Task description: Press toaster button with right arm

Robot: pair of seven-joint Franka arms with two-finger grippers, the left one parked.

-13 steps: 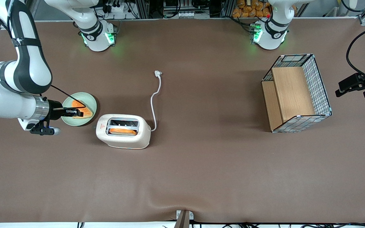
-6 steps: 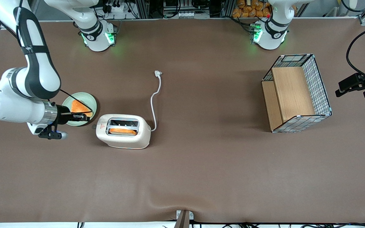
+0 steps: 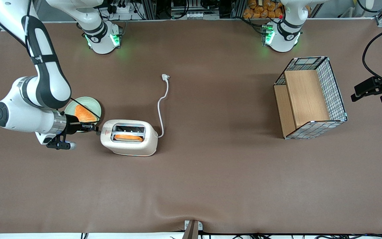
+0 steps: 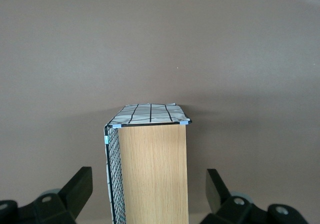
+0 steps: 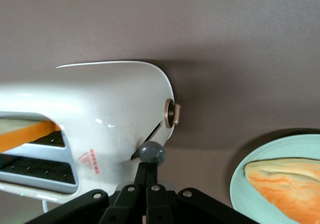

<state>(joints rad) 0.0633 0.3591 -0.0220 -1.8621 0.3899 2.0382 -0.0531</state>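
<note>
Now my gripper (image 5: 148, 170), fingers pressed together with nothing between them, sits above the toaster button (image 5: 151, 152) at the toaster's (image 3: 129, 137) narrow end. I would push straight down along the slot, avoiding the plate (image 3: 95, 105) beside it.

end effector (image 3: 95, 127) at toaster (image 3: 129, 137) narrow end | plate (image 3: 91, 103) beside | basket (image 3: 310, 97) toward parked arm's end

R arm (image 3: 31, 109) low, fingers (image 5: 146, 176) closed
</note>
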